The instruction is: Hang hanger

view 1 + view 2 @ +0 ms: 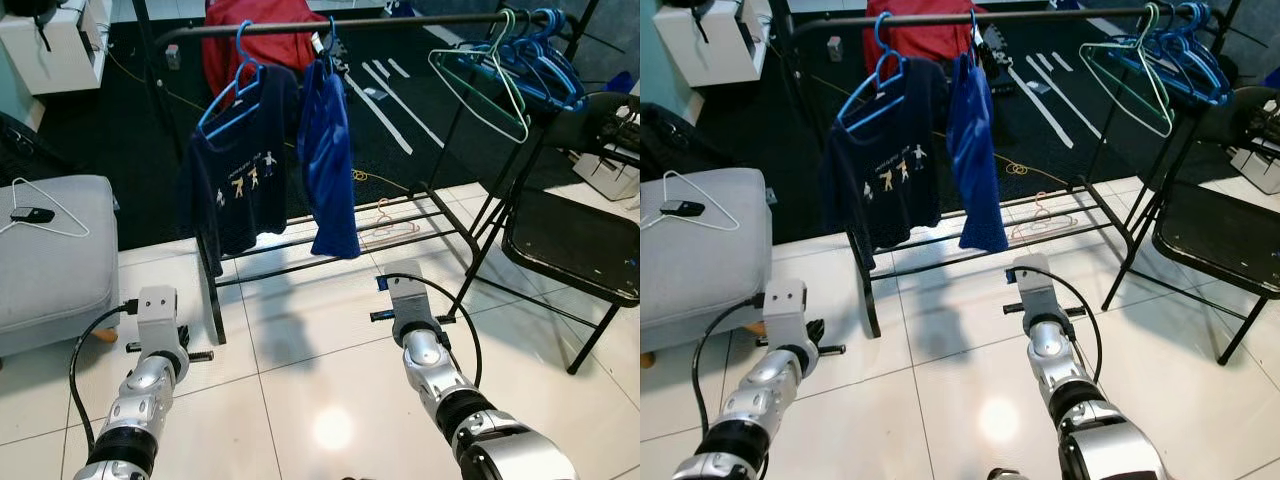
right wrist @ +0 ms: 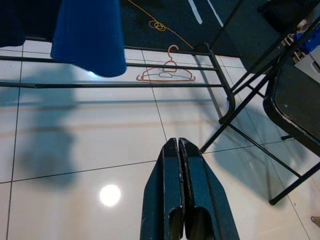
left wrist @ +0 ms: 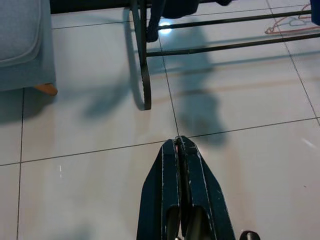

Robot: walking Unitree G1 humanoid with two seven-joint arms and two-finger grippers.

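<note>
From the left eye view, we saw a black clothes rack [image 1: 330, 22] ahead on the tiled floor. Two garments hung from its rail: a navy shirt [image 1: 240, 175] on a blue hanger and a bright blue garment [image 1: 328, 165] beside it. At the rail's far end sat a bunch of bare hangers [image 1: 520, 70], too tangled for us to count. One white hanger [image 1: 45, 215] lay on the grey ottoman [image 1: 50, 270] at our left, and one pink hanger [image 1: 390, 225] lay on the floor by the rack's lower bars. A black folding chair [image 1: 575, 245] stood to the right.

The right eye view showed the same layout, with both arms held low over the tiles.

In the left wrist view, our left gripper [image 3: 181, 150] had its fingers pressed together, gripping nothing, aimed at bare floor near the rack's foot.

In the right wrist view, our right gripper [image 2: 178, 150] was likewise closed and empty, pointing toward the pink hanger beyond.

We judged the task barely begun, with no hanger yet in hand. The next move called for choosing one loose hanger, spreading the fingers and reaching to it.
</note>
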